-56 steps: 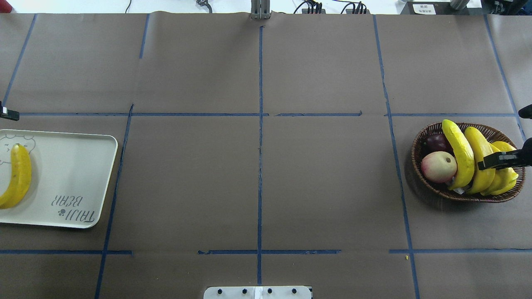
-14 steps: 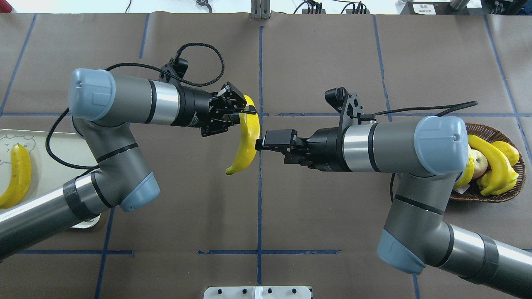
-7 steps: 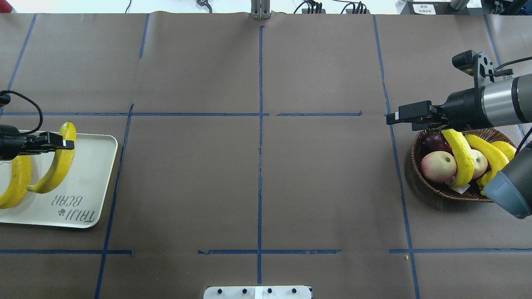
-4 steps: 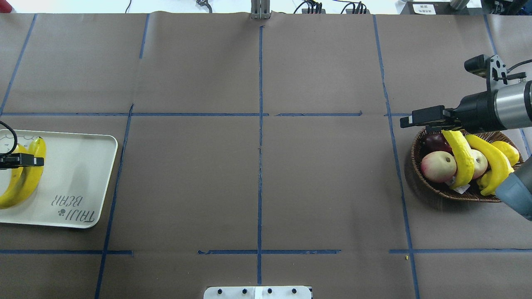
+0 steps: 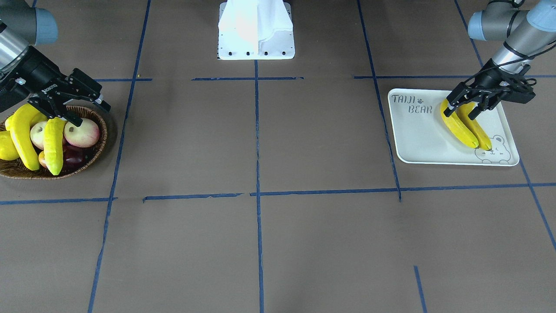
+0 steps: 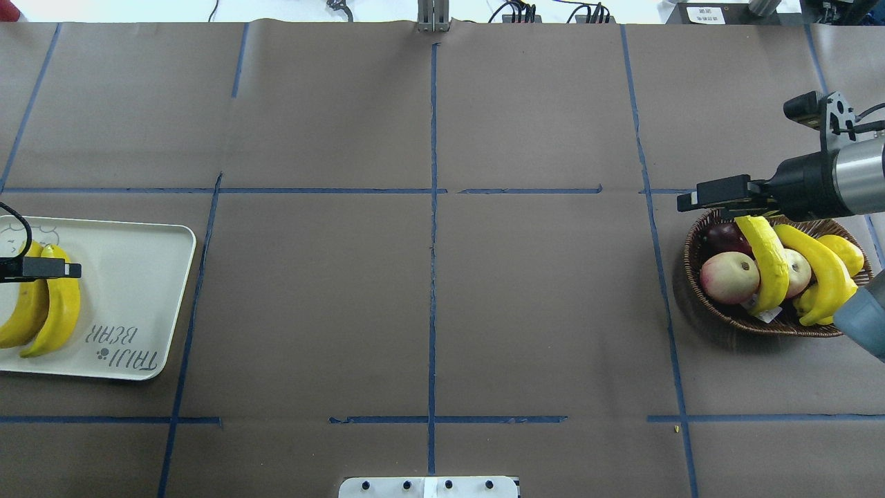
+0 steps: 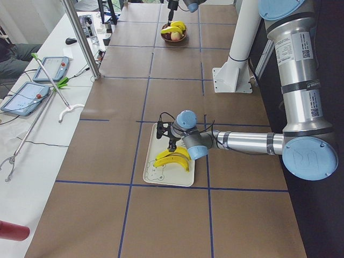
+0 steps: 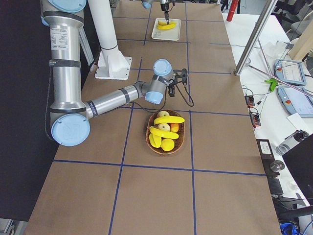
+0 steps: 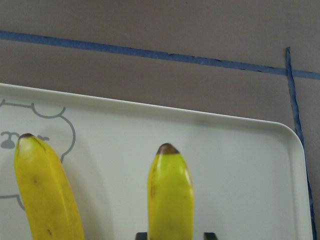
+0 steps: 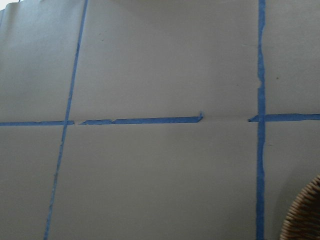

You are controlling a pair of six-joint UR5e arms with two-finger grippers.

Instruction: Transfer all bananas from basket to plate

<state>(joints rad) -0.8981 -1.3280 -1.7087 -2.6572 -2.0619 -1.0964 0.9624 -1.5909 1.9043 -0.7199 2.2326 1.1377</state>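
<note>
Two bananas point(image 5: 458, 127) point(image 6: 59, 311) lie side by side on the white plate point(image 5: 417, 139) point(image 6: 138, 277). My left gripper point(image 5: 459, 115) point(image 6: 66, 270) stands open over them, its fingers straddling the nearer banana point(image 9: 170, 195) with a small gap. In the basket point(image 6: 719, 311) point(image 5: 97, 148) a greener banana point(image 6: 766, 266) point(image 5: 54, 143) and a yellow banana point(image 6: 823, 273) point(image 5: 21, 139) rest on other fruit. At the basket's rim my right gripper point(image 5: 91, 115) point(image 6: 684, 202) hovers open and holds nothing.
The basket also holds a peach point(image 6: 727, 278), a dark plum point(image 6: 724, 238), another pale fruit and a stubby yellow fruit point(image 6: 845, 252). Blue tape lines cross the brown table. The robot's white base point(image 5: 256, 30) stands at mid-table.
The banana in my left gripper has come down flat onto the plate beside the first one, and the fingers have loosened. My right gripper has shifted slightly right, nearer the basket.
</note>
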